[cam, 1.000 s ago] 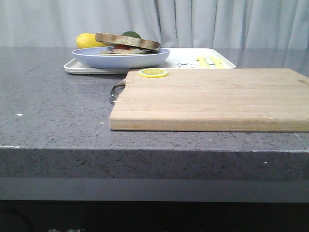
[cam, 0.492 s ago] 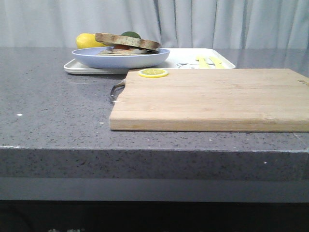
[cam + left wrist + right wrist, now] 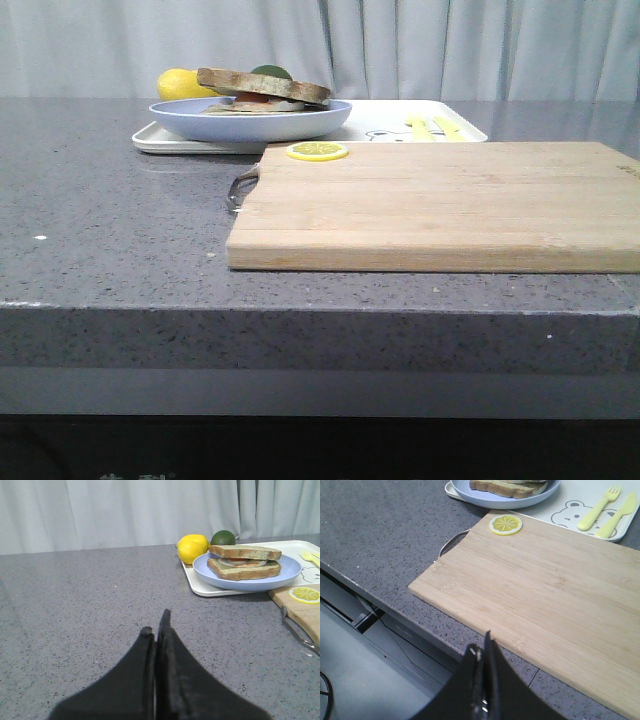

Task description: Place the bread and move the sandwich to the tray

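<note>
Over on the left, the left gripper (image 3: 157, 630) is held well up, pointing out over bare grey counter (image 3: 110, 230), its black fingers pressed together with nothing between them. Farther back sits a yellow lemon (image 3: 192, 548) with a dark green lime (image 3: 223, 537) just beside it, both at the far corner of the tray (image 3: 380, 122), which is white, flat and low-rimmed, with a little bear drawing showing in the right wrist view.

On the tray's left part rests a light blue plate (image 3: 250, 582), and on that plate lies the sandwich (image 3: 245, 562): two thick square slices, greenish-tan crumb with brown crust, stacked flat, with white egg and a strip of orange-red peeking out between them. A pale yellow fork (image 3: 601, 501) and knife (image 3: 617, 509) lie on the tray's right part.

Nearer, the wooden cutting board (image 3: 440, 205) lies just in front of the tray, a lemon slice (image 3: 318, 151) on its far left corner. The right gripper (image 3: 482, 652) hovers short of the board's near edge, clenched on nothing.
</note>
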Controlling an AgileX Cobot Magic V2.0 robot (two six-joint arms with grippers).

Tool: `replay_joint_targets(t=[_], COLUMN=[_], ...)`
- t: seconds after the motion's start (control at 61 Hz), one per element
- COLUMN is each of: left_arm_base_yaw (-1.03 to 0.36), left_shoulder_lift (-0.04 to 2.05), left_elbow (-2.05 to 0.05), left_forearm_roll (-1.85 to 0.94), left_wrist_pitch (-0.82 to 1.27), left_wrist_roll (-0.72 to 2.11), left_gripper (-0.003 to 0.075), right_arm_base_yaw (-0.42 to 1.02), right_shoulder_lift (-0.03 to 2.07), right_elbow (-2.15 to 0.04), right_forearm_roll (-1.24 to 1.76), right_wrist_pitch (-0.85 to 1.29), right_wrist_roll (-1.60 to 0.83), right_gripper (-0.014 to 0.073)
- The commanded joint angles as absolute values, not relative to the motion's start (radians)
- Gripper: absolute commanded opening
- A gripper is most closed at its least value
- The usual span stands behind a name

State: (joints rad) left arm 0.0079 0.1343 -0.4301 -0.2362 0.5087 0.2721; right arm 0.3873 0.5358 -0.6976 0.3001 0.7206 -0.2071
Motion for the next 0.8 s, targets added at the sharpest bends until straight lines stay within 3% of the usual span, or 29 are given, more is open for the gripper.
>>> replay_joint_targets(t=[0.0,0.213,0.393,0.787], left_arm_base_yaw=[0.009,0.009,0.009,-0.014], left_shoulder_lift=[0.136,0.071,0.013,-0.028], left_elbow=[-0.411,-0.309,-0.216,0.008], left_forearm_roll=[-0.271,-0.255,-0.109,-0.049], left_wrist_pitch=[0.366,0.302,0.268,-0.07], left_wrist_roll=[0.262,0.248,0.03,-0.005], left_gripper=[-0.002,-0.002,-0.002,-0.002], right_arm_base_yaw=[0.386,0.386,0.386,0.386], right_shoulder_lift=[0.537,0.537,0.537,0.537], right_elbow=[-0.721,-0.721,-0.721,-0.721], right_forearm_roll=[0.318,0.318,0.318,0.318], right_wrist_pitch=[0.651,0.651,0.651,0.651], right_wrist_roll=[-0.207,-0.207,-0.207,-0.207], right_gripper=[-0.0068,-0.0068,-0.0068,-0.0068])
